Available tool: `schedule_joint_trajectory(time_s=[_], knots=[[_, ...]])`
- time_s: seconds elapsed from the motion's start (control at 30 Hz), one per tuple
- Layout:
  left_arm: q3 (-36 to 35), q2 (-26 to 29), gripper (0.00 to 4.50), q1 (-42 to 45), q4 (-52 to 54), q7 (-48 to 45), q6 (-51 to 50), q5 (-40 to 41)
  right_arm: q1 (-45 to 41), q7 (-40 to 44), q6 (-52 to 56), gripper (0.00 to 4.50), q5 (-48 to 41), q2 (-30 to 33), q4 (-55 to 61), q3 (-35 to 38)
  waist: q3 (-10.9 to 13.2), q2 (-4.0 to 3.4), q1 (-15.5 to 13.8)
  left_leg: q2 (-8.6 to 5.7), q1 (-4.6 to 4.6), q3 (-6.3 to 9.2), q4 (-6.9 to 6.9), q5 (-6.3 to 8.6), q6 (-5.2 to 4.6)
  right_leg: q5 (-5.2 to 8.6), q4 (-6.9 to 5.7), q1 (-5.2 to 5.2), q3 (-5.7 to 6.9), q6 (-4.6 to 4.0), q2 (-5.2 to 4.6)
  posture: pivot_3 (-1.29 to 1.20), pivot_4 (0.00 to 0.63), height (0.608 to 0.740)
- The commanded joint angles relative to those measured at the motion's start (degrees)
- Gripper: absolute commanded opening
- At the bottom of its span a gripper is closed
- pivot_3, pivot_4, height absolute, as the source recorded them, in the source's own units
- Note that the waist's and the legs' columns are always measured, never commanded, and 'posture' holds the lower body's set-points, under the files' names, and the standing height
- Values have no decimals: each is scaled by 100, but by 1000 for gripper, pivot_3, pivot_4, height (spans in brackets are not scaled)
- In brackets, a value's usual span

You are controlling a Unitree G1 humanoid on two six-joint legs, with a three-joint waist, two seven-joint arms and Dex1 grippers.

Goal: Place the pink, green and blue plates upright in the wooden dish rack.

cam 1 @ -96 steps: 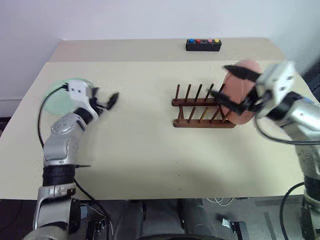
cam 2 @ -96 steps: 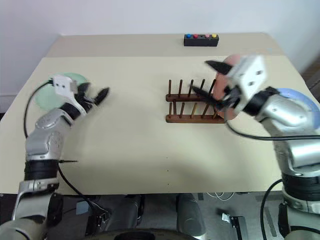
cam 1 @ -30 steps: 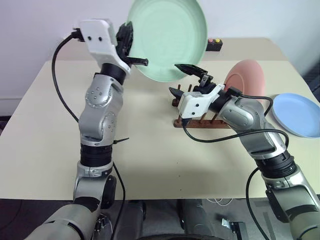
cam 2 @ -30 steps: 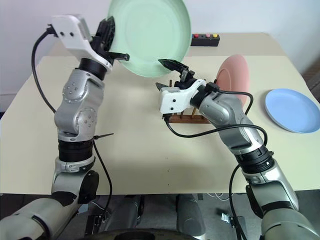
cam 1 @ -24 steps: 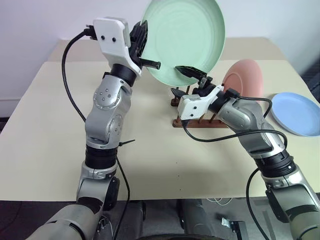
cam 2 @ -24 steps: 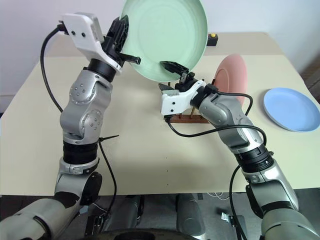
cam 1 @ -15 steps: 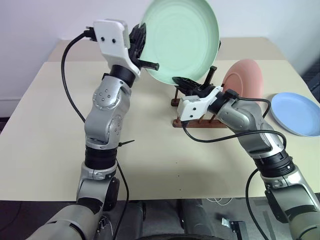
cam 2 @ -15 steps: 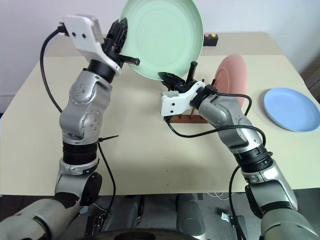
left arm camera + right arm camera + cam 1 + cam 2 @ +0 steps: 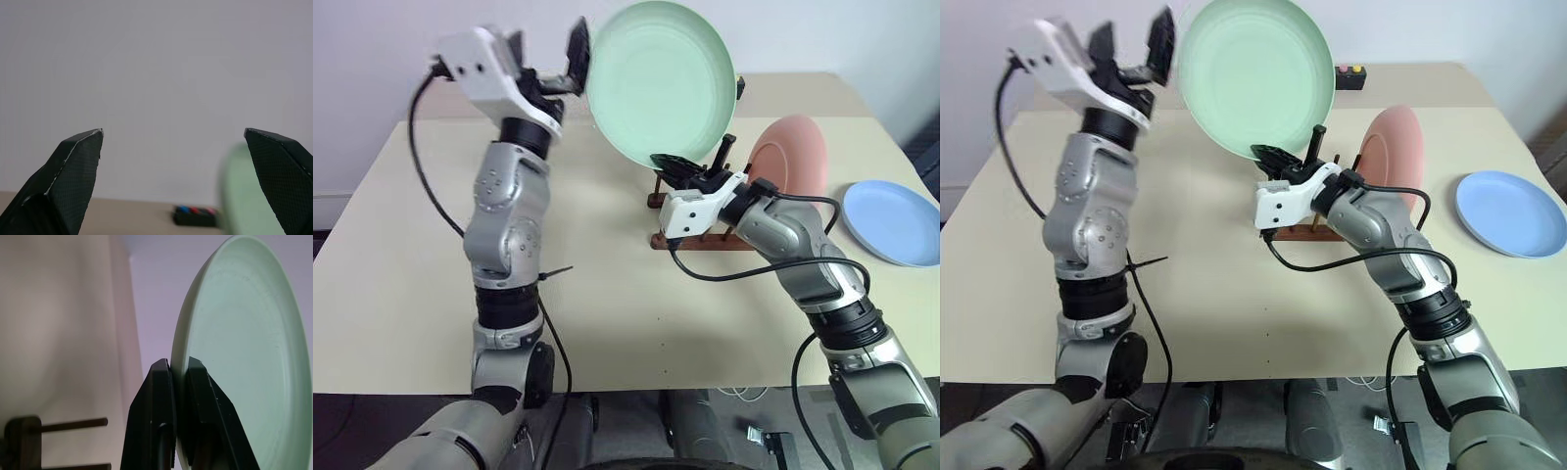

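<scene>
Now my right gripper pinches the lower rim of the green plate, its two black fingers pressed together on either side of the edge. The plate stands upright in the air above the table, just over the near-left end of the wooden dish rack.

My left gripper is raised high beside the plate's left edge, fingers spread wide and apart from the rim, with nothing between them. From my left wrist I see the plate's edge just inside one fingertip, not touching that I can tell.

Further right, the pink plate stands upright at the right end of the rack, between the pegs. The blue plate lies flat on the table well to the right of the rack. A small black box with coloured buttons sits at the far edge of the table, partly hidden behind the green plate.
</scene>
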State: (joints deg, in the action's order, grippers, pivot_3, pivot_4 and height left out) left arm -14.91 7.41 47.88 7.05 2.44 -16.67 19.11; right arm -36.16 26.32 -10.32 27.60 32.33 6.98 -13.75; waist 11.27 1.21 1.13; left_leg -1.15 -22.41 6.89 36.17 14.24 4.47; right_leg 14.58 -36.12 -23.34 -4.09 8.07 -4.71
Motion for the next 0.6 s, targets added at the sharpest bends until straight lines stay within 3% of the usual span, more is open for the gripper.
schedule_joint_trajectory(time_s=[0.03,0.13,0.3,0.4,0.6], knots=[[-303,444,4422,-32,-372,33,263,-243,-5,103,220,0,-688,-101,367,515,0,0,-5,0,0,0,0,0,0,0,1,1,0,0,0,0,150,740],[-172,825,4422,-271,-742,-306,218,-389,64,341,577,0,-1438,-230,661,800,0,0,-16,0,0,0,-3,0,0,0,1,0,0,0,0,0,150,740],[730,1328,4422,-1214,-695,-1686,106,-537,303,919,2169,0,-3588,-515,1656,1529,0,-1,-24,-1,-2,3,-3,1,-1,0,0,3,1,0,-1,0,150,740],[1172,1441,4422,-1920,-275,-2598,-37,-234,405,865,3170,0,-4723,-550,2117,2055,0,-3,-10,0,-2,3,-2,1,-1,-1,-3,2,1,-2,-1,0,150,740],[1372,1435,4422,-2578,203,-3525,-313,374,760,444,4517,0,-6405,-597,2714,2765,0,-6,-8,4,1,5,-4,1,-2,-2,-8,0,1,-6,1,0,150,740]])
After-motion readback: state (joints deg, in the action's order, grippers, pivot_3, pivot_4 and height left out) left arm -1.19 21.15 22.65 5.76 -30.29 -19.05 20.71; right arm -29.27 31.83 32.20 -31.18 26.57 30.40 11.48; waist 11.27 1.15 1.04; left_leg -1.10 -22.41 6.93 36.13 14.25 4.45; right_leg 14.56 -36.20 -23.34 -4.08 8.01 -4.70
